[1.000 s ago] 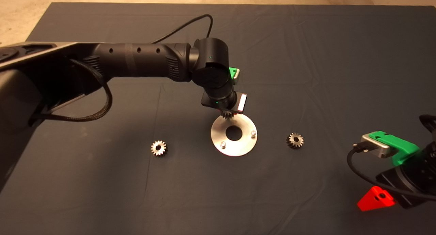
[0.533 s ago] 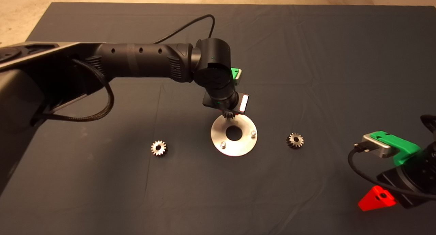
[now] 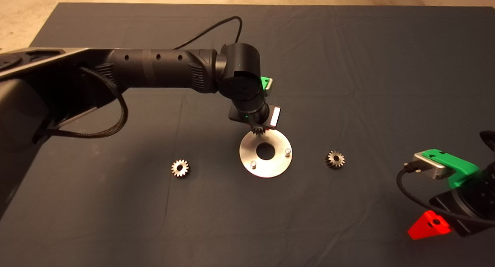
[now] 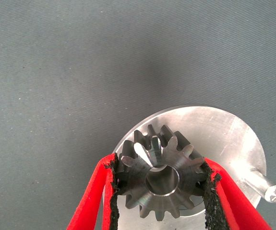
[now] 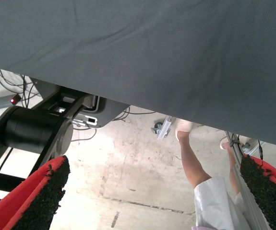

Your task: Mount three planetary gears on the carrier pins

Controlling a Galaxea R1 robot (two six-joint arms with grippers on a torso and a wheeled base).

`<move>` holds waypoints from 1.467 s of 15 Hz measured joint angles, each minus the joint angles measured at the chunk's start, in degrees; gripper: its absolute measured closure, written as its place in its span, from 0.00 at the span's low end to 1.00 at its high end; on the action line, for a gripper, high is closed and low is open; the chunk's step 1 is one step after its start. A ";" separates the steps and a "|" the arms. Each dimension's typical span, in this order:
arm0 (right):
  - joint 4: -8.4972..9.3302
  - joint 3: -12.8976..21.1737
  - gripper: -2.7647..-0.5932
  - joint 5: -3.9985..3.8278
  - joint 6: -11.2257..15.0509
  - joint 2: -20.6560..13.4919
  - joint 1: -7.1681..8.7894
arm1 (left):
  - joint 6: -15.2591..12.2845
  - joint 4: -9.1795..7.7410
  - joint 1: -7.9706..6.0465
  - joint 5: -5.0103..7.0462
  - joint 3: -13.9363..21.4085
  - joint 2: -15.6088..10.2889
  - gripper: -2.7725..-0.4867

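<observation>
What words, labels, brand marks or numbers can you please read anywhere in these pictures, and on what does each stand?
None can be read.
The held gear, the disc and the dark mat bear no print.
The white panel on the left gripper looks blank.
The grey box with a red light on the floor shows no legible marking.

Left arm (image 3: pixel 162 69) nudged slightly rightward half a second ago, now back at its position of a second ago, gear (image 4: pixel 161 178) kept over the disc's (image 3: pixel 270 167) far edge; right gripper (image 3: pixel 427 225) stayed almost still at the worktop's corner.
</observation>
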 joint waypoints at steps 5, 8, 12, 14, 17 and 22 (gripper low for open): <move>0.01 0.00 0.06 0.00 0.02 -0.01 0.00 | 0.00 0.29 0.00 0.00 0.02 0.00 0.82; 0.01 0.00 0.05 0.00 0.02 -0.01 0.00 | -0.02 0.30 0.00 0.02 0.02 0.00 0.82; 0.01 0.00 0.06 0.00 0.01 -0.04 0.00 | -0.05 0.55 0.68 -0.06 0.06 0.07 0.82; 0.01 0.00 0.05 0.00 0.01 -0.04 0.00 | -0.05 0.79 0.68 0.00 0.13 0.13 0.82; 0.01 0.00 0.05 0.00 0.02 -0.04 0.00 | -0.05 2.02 0.94 0.35 0.61 0.13 0.82; 0.01 0.00 0.06 0.00 0.00 -0.04 0.00 | -0.02 2.28 0.95 0.62 0.72 0.13 0.82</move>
